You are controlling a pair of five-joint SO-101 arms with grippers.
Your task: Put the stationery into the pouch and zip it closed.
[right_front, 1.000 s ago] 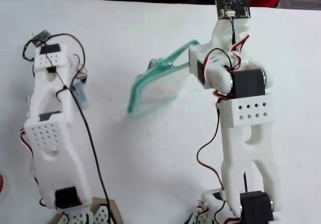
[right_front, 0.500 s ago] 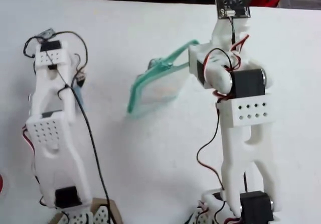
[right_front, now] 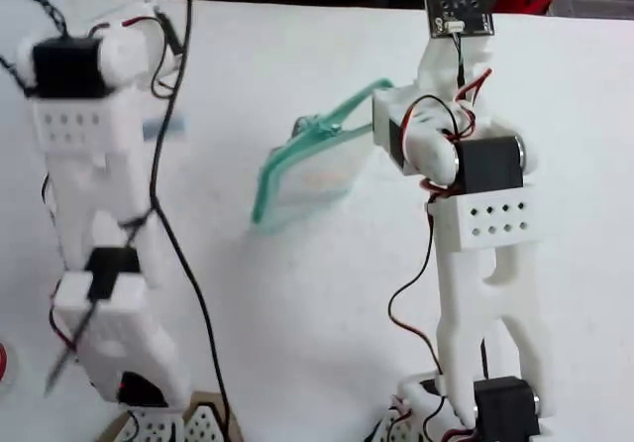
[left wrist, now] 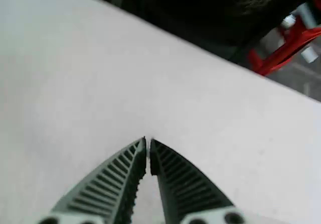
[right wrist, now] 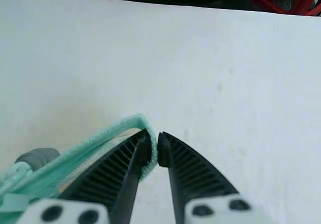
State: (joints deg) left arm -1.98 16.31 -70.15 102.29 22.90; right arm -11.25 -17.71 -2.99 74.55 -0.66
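Observation:
The pouch (right_front: 307, 174) is clear with a mint-green zip edge, and it hangs tilted at mid-table with one corner lifted. My right gripper (right wrist: 153, 143) is shut on the green edge of that corner (right wrist: 131, 123). A grey zip pull (right wrist: 37, 156) sits farther along the edge, and it shows on the pouch's far side (right_front: 307, 125) from above. My left gripper (left wrist: 148, 148) is shut with nothing between its fingers, above bare white table near the back edge. The left arm (right_front: 84, 165) stands raised at the left of the table.
The white table (right_front: 297, 313) has open room in front of the pouch and between the arms. A camera board (right_front: 458, 4) sits above the right arm. A red thing (right_front: 2, 363) shows at the left edge, and a wooden base (right_front: 210, 410) at the front.
The left arm has risen and swung toward the far left corner, its cable following. The right arm and the pouch have stayed where they were.

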